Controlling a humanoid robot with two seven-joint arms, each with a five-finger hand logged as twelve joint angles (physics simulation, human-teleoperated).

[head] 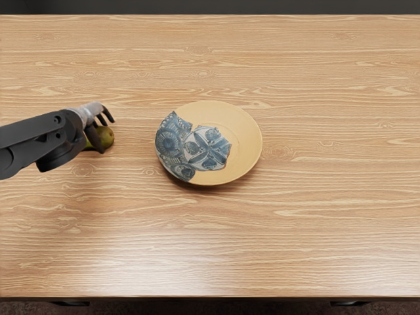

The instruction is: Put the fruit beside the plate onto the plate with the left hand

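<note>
A small yellow-green fruit [107,137] lies on the table, a short way left of the plate [243,134]. The plate is round and tan, with a blue-and-white pattern over its left half. My left hand [103,132] comes in from the left edge and sits right at the fruit. Its dark fingers [106,117] arch over the fruit's far side, and the thumb shows at its near side. The fingers look spread and not closed on the fruit. The hand hides the fruit's left part. The right arm does not show.
The wooden table [295,223] fills the view; its front edge runs along the bottom. My dark left forearm [33,141] lies low over the table at the left edge.
</note>
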